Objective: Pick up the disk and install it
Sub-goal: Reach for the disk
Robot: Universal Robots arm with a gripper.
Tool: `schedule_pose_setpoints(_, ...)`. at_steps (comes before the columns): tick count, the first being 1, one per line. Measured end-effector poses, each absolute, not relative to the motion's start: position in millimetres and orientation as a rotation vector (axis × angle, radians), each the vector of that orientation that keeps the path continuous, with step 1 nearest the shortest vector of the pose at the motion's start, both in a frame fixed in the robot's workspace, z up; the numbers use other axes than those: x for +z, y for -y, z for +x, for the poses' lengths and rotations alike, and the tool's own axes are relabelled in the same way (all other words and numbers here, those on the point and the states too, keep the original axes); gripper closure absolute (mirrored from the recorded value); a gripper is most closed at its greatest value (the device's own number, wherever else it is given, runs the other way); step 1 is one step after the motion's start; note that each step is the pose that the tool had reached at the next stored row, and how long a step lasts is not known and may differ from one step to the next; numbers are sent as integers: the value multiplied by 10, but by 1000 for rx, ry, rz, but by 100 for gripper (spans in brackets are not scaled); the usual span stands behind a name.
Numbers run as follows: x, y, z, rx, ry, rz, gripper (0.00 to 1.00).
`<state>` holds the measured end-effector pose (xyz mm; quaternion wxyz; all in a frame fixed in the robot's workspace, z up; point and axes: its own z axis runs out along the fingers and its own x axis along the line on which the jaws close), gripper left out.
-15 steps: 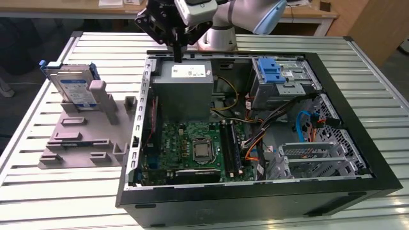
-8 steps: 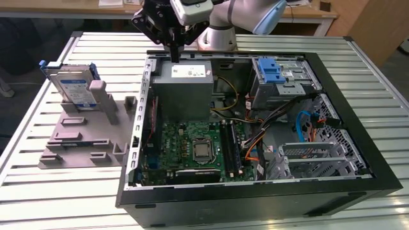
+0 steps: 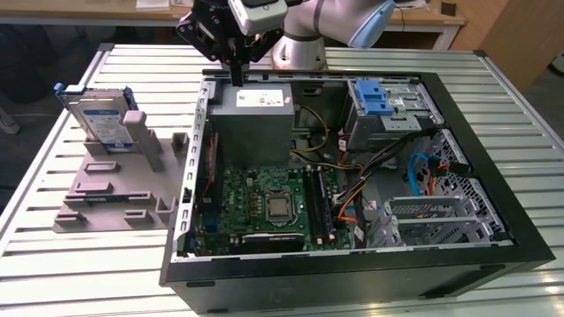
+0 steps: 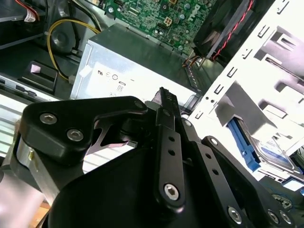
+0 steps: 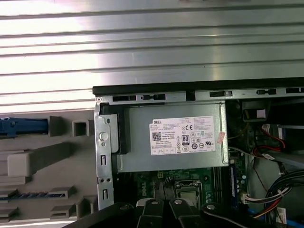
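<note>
My gripper (image 3: 238, 78) hangs fingers-down over the rear rim of the case (image 3: 352, 265), pressed together on nothing. In the first wrist view its two black fingers (image 5: 152, 214) lie side by side with no object between them. Directly below the tips sits the power supply (image 3: 251, 125), the grey box with the white sticker, which is not the task's object. The disk (image 3: 99, 121) is outside the case, toward the exterior view's left of my gripper and lower than the tips. It is well apart from them, with the case wall between. It stands on edge in a slot of the grey fixture (image 3: 110, 195) on the slatted table (image 3: 53, 271), long axis roughly upright and leaning a little. Its labelled face shows in the exterior view, and blue rails run up its two narrow sides. Its upper short edge is free, with nothing standing over it. I judge the deciding relation to be this sideways offset: the disk lies across the case wall from me, presenting its thin top edge upward rather than its broad face. The drive cage with the blue clip (image 3: 377, 104) lies inside the case on the opposite side of my gripper from the disk. The pickup is not yet begun.
</note>
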<state>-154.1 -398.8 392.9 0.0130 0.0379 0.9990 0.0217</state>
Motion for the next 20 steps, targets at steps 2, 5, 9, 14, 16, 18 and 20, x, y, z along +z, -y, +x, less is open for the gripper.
schedule_pose_setpoints(2, 3929, 3988, -1556, 68, -3113, 118, 89)
schedule_pose_setpoints(5, 3929, 3988, -1579, 68, -3113, 118, 89)
schedule_pose_setpoints(9, 3928, 3988, -1611, 68, -3113, 118, 89)
schedule_pose_setpoints(14, 3927, 3987, -1673, 68, -3114, 118, 89)
schedule_pose_setpoints(16, 3926, 3987, -1699, 68, -3114, 118, 89)
schedule_pose_setpoints(18, 3925, 3986, -1726, 68, -3114, 118, 89)
schedule_pose_setpoints(20, 3925, 3986, -1754, 68, -3115, 118, 89)
